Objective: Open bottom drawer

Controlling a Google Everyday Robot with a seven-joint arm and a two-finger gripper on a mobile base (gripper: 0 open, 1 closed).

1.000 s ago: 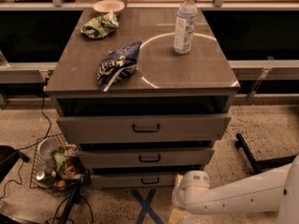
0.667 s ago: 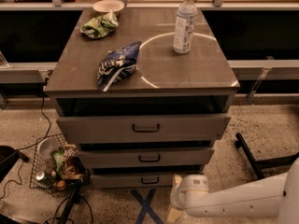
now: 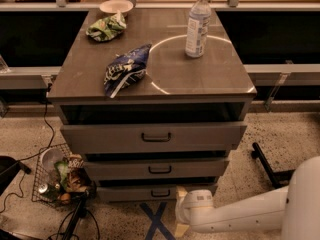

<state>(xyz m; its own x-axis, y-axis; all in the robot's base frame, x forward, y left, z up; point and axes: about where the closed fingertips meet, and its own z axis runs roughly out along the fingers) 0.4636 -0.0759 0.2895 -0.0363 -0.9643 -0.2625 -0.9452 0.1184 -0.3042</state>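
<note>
The bottom drawer [image 3: 157,193] is the lowest and slimmest of three stacked grey-brown drawers, with a small dark pull handle [image 3: 160,193] at its centre. It looks pushed in, set back under the middle drawer [image 3: 159,169] and the top drawer [image 3: 155,137]. My white arm [image 3: 250,216] reaches in from the lower right, low over the floor. Its wrist end [image 3: 192,206] sits before the right part of the bottom drawer's front. The gripper [image 3: 181,211] is at that end, a little right of the handle.
The cabinet top [image 3: 150,59] holds a water bottle [image 3: 197,24], a blue chip bag [image 3: 125,70], a green bag [image 3: 106,28] and a bowl [image 3: 116,6]. A wire basket of trash [image 3: 60,176] and cables lie on the floor at left. Blue tape cross [image 3: 157,221] marks the floor.
My arm's wrist end has shifted slightly left and down along the floor, closer to the bottom drawer's front. The drawers have not moved.
</note>
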